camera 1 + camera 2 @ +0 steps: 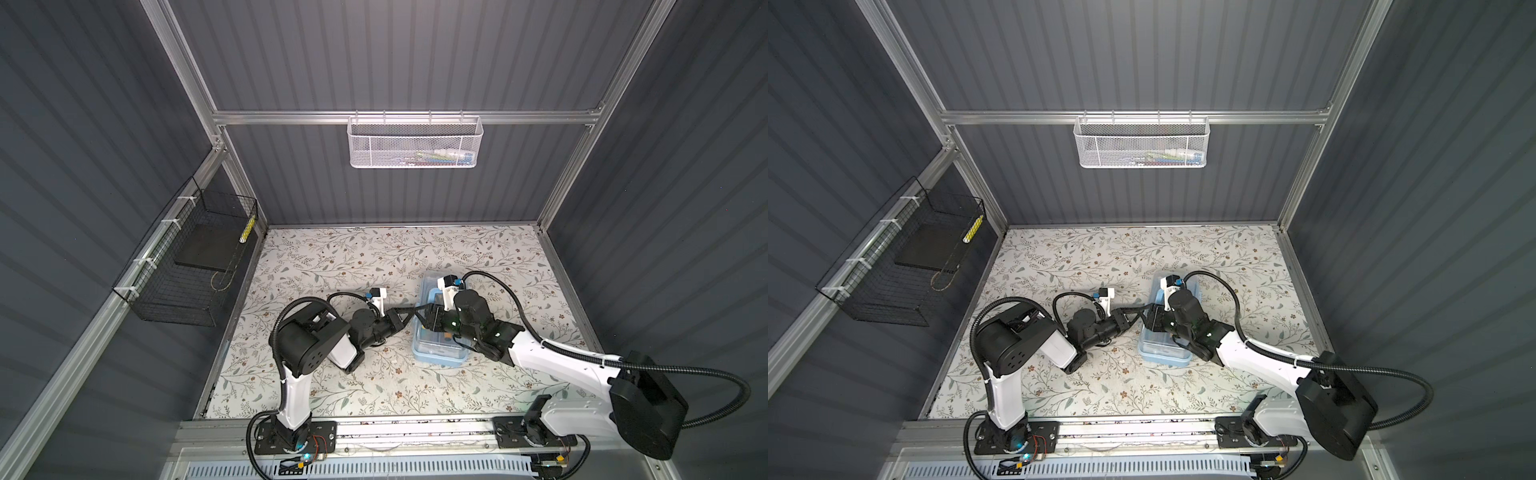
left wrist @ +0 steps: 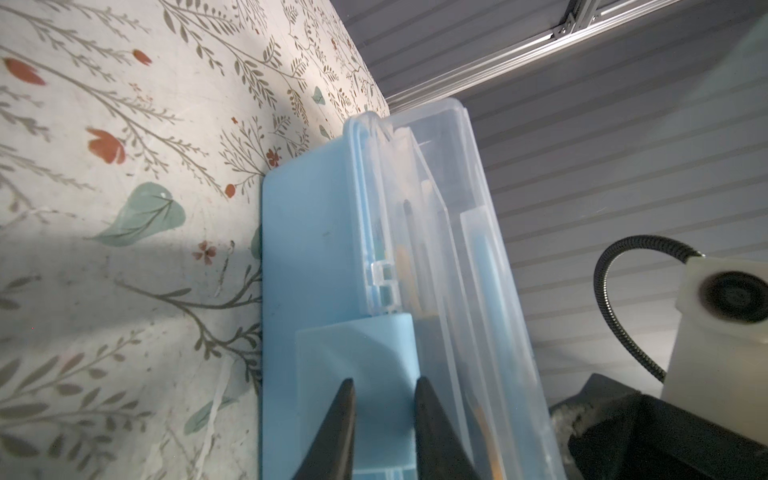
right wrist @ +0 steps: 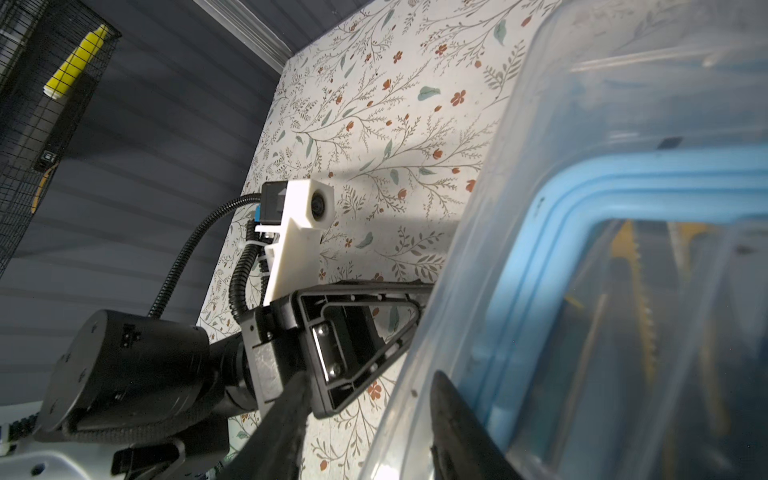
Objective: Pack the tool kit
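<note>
The tool kit's light-blue box lies on the floral table right of centre, its clear lid down over it. Yellow-handled tools show through the lid under the blue handle. My left gripper is open by a narrow gap, its tips against the blue latch flap on the box's left side. My right gripper is open and straddles the lid's left rim, one finger outside and one over the lid.
A white mesh basket with a few items hangs on the back wall. A black wire basket on the left wall holds a dark pad and a yellow item. Floral table stretches behind and in front.
</note>
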Tool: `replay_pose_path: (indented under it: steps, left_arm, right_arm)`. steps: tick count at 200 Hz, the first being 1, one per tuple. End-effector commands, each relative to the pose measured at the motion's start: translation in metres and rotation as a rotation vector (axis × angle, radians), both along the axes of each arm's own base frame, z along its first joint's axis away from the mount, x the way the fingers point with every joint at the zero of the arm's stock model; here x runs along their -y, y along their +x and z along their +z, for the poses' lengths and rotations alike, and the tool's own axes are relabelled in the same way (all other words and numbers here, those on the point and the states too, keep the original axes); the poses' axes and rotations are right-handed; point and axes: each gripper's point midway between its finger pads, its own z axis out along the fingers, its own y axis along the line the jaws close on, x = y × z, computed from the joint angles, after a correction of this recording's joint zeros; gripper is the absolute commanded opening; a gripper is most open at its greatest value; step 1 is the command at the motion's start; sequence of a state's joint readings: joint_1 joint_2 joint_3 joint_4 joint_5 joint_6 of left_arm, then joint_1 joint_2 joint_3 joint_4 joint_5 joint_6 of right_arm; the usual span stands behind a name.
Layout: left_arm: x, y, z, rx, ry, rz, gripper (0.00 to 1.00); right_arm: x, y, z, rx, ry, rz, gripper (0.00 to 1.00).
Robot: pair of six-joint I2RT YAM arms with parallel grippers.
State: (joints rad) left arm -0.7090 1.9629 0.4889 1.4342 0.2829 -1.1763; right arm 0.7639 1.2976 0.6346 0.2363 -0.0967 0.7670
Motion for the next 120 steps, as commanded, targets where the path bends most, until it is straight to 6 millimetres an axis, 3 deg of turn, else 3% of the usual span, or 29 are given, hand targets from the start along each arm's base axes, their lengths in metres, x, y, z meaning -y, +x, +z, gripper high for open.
replay_pose_path:
  steps: [1, 42, 72, 94, 120]
  left_arm:
    - [0.029, -0.050, -0.028, -0.105, 0.026, -0.175, 0.26]
    - [0.046, -0.065, -0.032, -0.125, 0.008, -0.201, 0.25]
    - [0.039, -0.062, -0.033, -0.134, -0.017, -0.140, 0.24]
    - [0.031, -0.057, -0.026, -0.096, 0.036, -0.115, 0.25]
    - [0.028, -0.048, -0.016, -0.048, 0.185, -0.105, 0.31]
  right_arm:
    - [0.023, -0.075, -0.112, -0.357, -0.203, 0.130, 0.48]
    - [0.026, -0.084, -0.130, -0.383, -0.185, 0.134, 0.48]
    - [0.030, -0.089, -0.140, -0.399, -0.181, 0.130, 0.48]
    - [0.031, -0.085, -0.133, -0.377, -0.193, 0.127, 0.48]
    - [0.029, -0.069, -0.105, -0.321, -0.203, 0.117, 0.48]
